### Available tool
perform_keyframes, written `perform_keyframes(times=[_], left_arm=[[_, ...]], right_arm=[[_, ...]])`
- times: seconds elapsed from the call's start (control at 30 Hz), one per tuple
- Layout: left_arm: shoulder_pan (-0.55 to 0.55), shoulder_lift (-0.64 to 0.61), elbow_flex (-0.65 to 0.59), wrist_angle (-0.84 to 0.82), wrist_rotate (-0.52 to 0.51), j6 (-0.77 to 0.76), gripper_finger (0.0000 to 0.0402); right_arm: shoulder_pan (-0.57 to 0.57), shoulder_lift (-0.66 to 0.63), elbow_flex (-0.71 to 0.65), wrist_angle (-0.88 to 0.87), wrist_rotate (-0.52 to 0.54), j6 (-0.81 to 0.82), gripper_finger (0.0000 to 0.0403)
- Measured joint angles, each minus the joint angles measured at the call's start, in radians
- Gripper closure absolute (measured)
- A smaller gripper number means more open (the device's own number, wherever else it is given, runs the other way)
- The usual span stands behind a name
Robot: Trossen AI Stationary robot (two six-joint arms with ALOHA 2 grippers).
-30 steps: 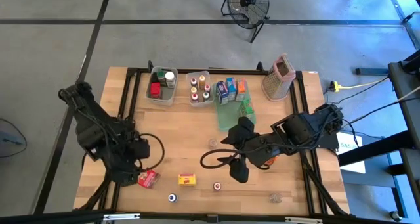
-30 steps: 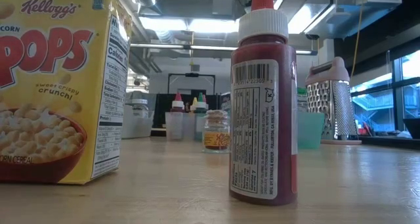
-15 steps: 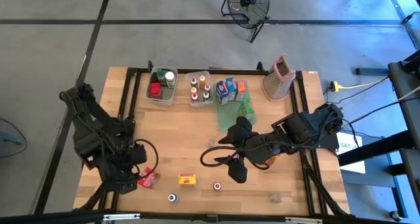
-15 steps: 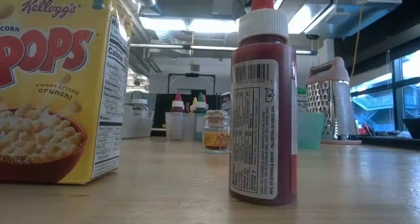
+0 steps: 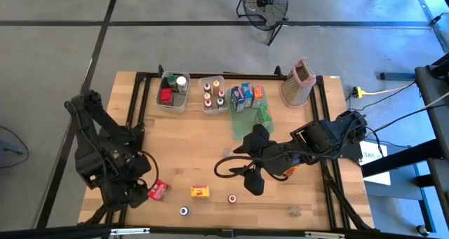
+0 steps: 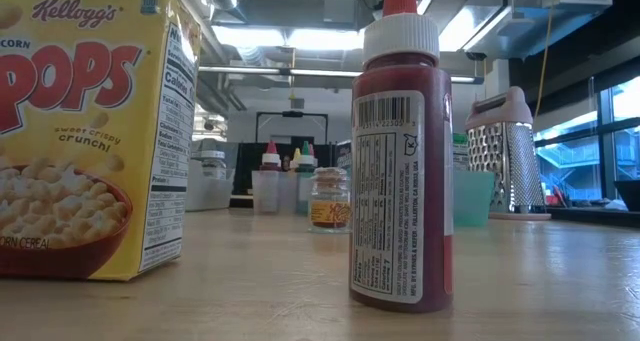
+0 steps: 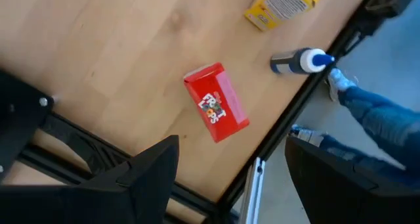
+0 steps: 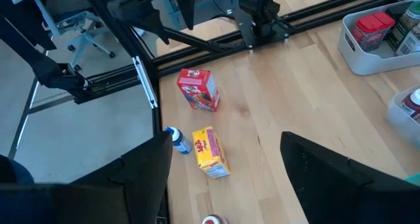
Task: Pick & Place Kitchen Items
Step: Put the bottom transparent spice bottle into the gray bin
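A red carton (image 5: 159,190) lies on its side on the wooden table near the front left. My left gripper (image 5: 136,191) hangs open just left of the carton (image 7: 216,102), pointing steeply down, and touches nothing. A yellow carton (image 5: 200,191), a blue-capped bottle (image 5: 184,211) and a red-capped bottle (image 5: 231,197) rest near the front edge. The yellow carton (image 6: 80,131) and red-capped bottle (image 6: 400,161) fill the low view. My right gripper (image 5: 247,160) waits open above the table's middle, empty, facing the red carton (image 8: 199,89) and yellow carton (image 8: 212,152).
Two clear bins (image 5: 172,92) (image 5: 212,94) with jars and a green tray (image 5: 247,120) with cartons stand at the back. A box grater (image 5: 298,81) is at back right. Small jars sit at mid-table (image 5: 226,153) and front right (image 5: 295,211). A person's leg (image 7: 374,112) shows past the front edge.
My left gripper has drifted toward the table's near left corner, sinking a little, and its wrist has rolled; it stays open. The red carton has not moved. My right arm has kept still.
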Motion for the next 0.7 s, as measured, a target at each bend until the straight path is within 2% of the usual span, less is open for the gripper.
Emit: perform_keyframes(times=[0.27,0.7], left_arm=[[-0.038,0.011,0.000,0.004,-0.069,-0.095,0.0128],[-0.058,0.074,0.000,-0.006,-0.026,-0.386,0.0128]], right_arm=[[0.000,0.000,0.000,0.000,0.000,-0.007,0.0119],[0.000,0.000,0.000,-0.002,-0.005,-0.019,0.0119]])
